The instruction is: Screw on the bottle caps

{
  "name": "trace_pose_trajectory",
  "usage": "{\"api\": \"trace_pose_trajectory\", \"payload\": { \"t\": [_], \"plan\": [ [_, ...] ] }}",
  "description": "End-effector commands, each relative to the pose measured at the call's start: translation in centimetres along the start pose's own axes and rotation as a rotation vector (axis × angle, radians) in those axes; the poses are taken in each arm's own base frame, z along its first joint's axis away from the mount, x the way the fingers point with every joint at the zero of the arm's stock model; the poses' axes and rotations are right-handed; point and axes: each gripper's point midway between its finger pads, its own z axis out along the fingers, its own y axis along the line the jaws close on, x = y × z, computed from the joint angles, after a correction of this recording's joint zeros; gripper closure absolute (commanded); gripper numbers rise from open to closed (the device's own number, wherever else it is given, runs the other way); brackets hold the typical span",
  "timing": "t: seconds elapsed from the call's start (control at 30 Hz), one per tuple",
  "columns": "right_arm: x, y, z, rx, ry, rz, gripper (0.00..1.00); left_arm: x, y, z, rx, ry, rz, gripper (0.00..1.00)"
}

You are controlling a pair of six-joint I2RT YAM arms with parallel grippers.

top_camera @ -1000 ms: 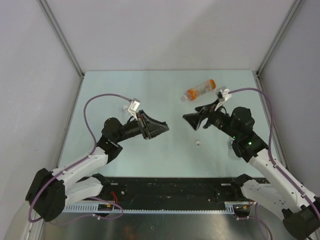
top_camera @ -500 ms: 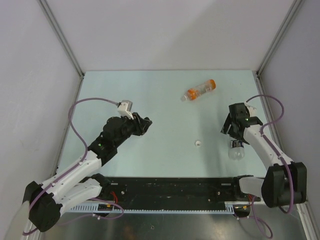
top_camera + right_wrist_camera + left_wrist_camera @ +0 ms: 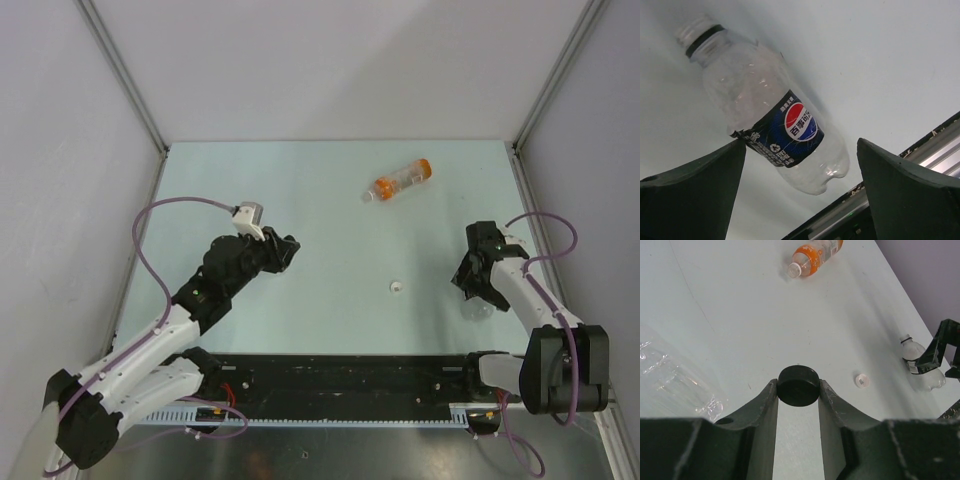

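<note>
The left gripper [image 3: 798, 384] has its two dark fingers [image 3: 764, 407] clamped on a small round black plastic screw cap [image 3: 798, 387]. The cap sits right at the fingertips, pinched from both sides, with the pale green table [image 3: 740, 315] beyond it. Near the outer side of the finger on the left of that wrist view lies a plain clear plastic bottle [image 3: 665, 370], only partly in the picture. Ahead of the tips and off to the right, a small round white plastic screw cap [image 3: 862, 380] lies alone on the table, apart from every bottle. Well ahead of the fingers, an orange-tinted clear plastic bottle [image 3: 812, 257] lies on its side, its neck pointing back toward them.

The right gripper [image 3: 801, 142] has its fingers [image 3: 695, 185] spread wide, gripping nothing. Past the gap between them, a clear plastic bottle with a blue Pepsi label [image 3: 775, 115] lies on its side on the table. Its threaded neck has no cap, carries a black ring, and points away from the tips. The fingertip on the left of that wrist view is just beside the label's edge; whether it touches cannot be told. The other finger stands apart from the bottle.
</note>
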Motion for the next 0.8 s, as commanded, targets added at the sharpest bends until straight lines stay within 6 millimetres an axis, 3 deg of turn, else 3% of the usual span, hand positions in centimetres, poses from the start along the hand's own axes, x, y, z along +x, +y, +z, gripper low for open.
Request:
{"api": "trace_pose_trajectory", "payload": {
  "t": [0.0, 0.2, 0.47, 0.57, 0.77],
  "plan": [
    [0.1, 0.7, 0.3, -0.043, -0.019, 0.066, 0.05, -2.1, -0.9, -0.4, 0.032, -0.058, 0.032, 0.87],
    [1.2, 2.4, 1.3, -0.131, -0.009, 0.044, 0.14, -2.2, -1.1, -0.5, 0.041, -0.061, 0.033, 0.87],
    [0.7, 5.6, 0.3, -0.270, -0.066, -0.008, 0.25, -1.8, -2.1, -0.5, 0.095, -0.037, 0.025, 0.88],
    [0.3, 5.2, 0.5, -0.238, -0.090, 0.007, 0.31, -1.9, -2.2, -0.6, 0.097, -0.040, 0.023, 0.88],
    [0.3, 4.0, 1.7, -0.150, -0.080, 0.065, 0.32, -2.1, -2.3, -0.8, 0.102, -0.046, 0.019, 0.89]
  ]
}}
